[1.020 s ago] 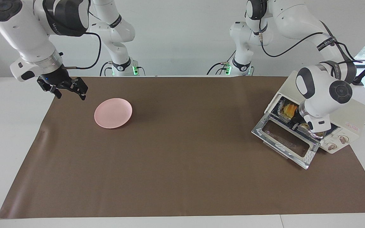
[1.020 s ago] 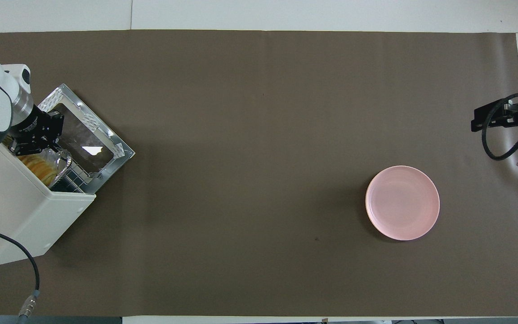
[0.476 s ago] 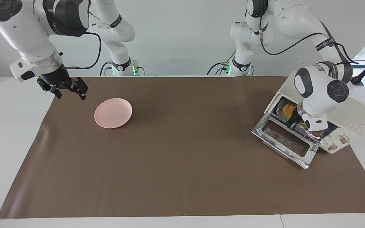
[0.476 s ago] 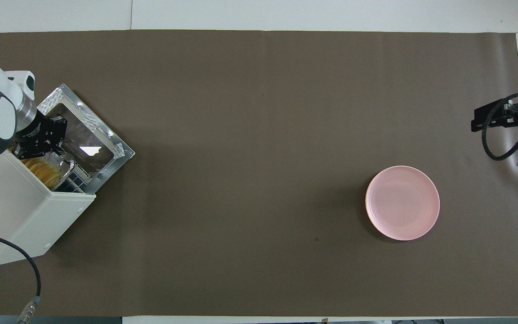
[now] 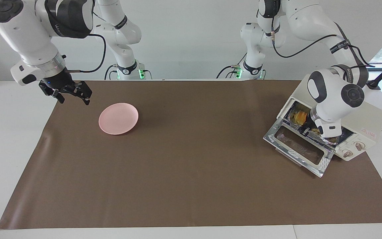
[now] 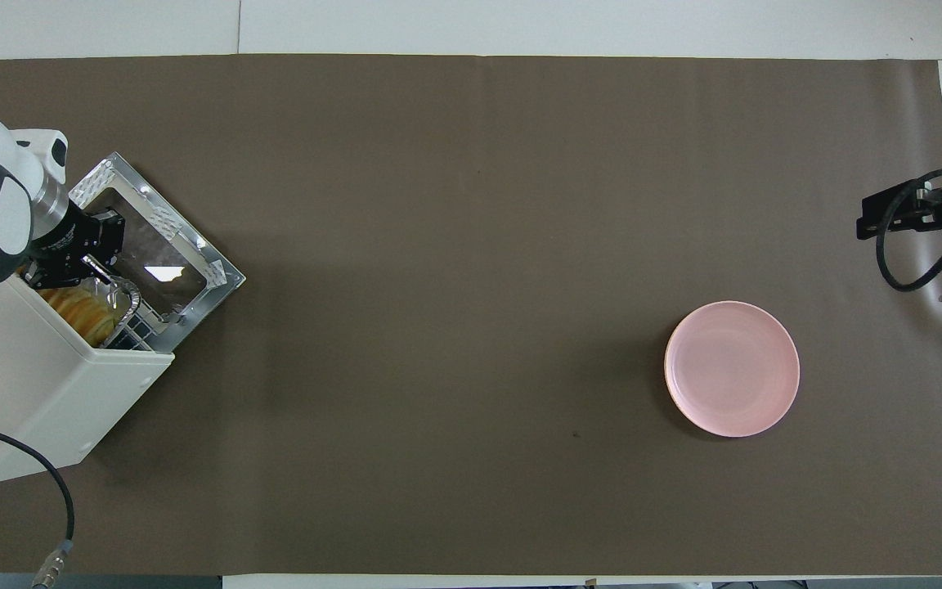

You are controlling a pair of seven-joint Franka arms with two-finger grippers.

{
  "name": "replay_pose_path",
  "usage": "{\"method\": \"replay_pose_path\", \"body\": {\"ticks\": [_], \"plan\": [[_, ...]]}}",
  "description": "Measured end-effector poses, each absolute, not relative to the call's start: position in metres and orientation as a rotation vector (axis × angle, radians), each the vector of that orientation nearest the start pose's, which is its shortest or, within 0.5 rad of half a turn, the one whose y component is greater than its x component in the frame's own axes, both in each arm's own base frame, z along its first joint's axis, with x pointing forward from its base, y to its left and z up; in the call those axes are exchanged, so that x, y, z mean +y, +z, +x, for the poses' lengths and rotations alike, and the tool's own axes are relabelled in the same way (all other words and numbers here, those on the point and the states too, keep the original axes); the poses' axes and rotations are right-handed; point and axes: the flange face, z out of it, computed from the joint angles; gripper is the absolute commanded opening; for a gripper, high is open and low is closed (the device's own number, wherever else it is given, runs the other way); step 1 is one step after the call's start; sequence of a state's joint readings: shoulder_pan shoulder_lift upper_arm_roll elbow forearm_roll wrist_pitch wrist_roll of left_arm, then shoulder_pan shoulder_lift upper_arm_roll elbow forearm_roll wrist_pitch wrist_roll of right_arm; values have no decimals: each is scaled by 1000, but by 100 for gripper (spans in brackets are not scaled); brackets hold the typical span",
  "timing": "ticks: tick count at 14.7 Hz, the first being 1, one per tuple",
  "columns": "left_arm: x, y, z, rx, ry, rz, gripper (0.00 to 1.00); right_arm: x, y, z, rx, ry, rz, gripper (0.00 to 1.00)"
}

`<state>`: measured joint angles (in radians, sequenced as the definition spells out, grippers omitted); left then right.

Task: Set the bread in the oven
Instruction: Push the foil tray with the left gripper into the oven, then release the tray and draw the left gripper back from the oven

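Item: bread-in-oven task, placing step judged close to complete. The bread is lying in a foil tray inside the oven, which is standing at the left arm's end of the table with its door hanging fully open. The tray's front rim is showing at the oven's mouth, so it may be sitting not quite fully in. The left gripper is hovering at the oven's mouth, just over the door's hinge and beside the tray's rim; whether it is gripping or only touching the rim cannot be told, but it is just slightly open and opening. The right gripper is waiting, wide open and holding nothing, over the mat's edge at the right arm's end. 1 pink plate is lying bare on the mat near that gripper, well apart from the oven. Next move, as a judgement: the left arm is needing to let the tray go, draw back clear of the mouth without dragging the tray out, then lift the door shut. Surface: 1 brown mat is covering most of a white table. Room: a plain white wall is rising beside the 2 arm bases, and cables are trailing from them.
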<state>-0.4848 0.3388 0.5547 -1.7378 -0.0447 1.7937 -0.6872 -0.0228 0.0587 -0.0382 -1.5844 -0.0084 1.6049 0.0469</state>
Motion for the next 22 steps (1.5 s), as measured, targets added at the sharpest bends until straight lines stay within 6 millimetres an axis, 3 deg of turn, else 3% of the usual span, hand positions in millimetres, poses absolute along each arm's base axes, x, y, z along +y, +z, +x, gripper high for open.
{"method": "replay_pose_path", "body": {"ticks": [1,2,5,12,19,22], "plan": [[12,390,612,-1088,259,-2717,54,-35,588,573,169,60,-3147,100],[10,390,612,-1079,255,-2716,82,-35,588,573,169,60,-3147,100],[8,391,613,-1048,232,-2707,100,-35,588,573,169,60,-3147,100],[-2,401,619,-998,171,-2710,100,-35,588,573,169,60,-3147,100],[-4,467,637,-972,-14,-2764,100,-35,588,573,169,60,-3147,100],[-12,489,638,-808,-15,-2825,100,-35,588,573,169,60,-3147,100]]}}
